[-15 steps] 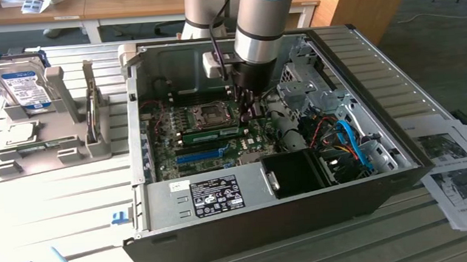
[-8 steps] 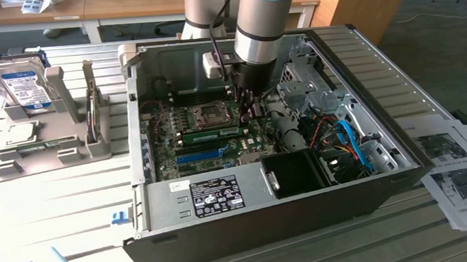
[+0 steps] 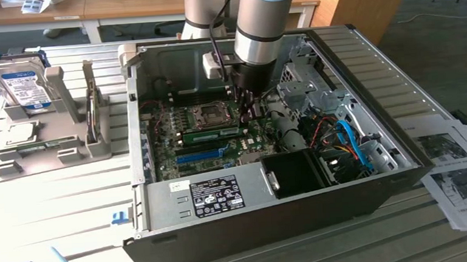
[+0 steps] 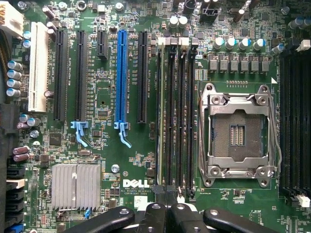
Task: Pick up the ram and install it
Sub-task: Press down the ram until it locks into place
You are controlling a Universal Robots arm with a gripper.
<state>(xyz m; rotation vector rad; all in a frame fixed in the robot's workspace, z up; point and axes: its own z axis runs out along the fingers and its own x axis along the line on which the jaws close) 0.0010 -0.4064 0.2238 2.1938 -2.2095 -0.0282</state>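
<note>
1. Tabletop (image 3: 75, 195) of pale slats carries an open computer case (image 3: 248, 227) lying on its side, panel off, interior exposed.
2. Robot arm (image 3: 263, 19) reaches down into the case from above, over the motherboard (image 3: 198, 145).
3. Grey rack (image 3: 47, 142) on the exterior view's left holds a hard drive (image 3: 19, 86) standing upright; printed sheets (image 3: 455, 166) lie on the exterior view's right of the case.
4. Motherboard in the wrist view: empty CPU socket (image 4: 238, 133) with metal frame, silver heatsink (image 4: 75, 186), long blue slot (image 4: 121, 77), black slots beside it.
5. Ram (image 3: 213, 134), a green stick, sits in the board between the CPU socket and the blue slot in the exterior view; in the wrist view it shows edge-on (image 4: 161, 111) as a thin pale strip in the slot bank next to the black memory slots (image 4: 180, 111). Looks seated, upright; latch state unclear.
6. Claw (image 4: 167, 216) closed, fingers (image 4: 155, 218) pressed together, nothing between them; it hangs just above the end of the memory slot bank, close to the ram. Contact with the ram cannot be told.
</note>
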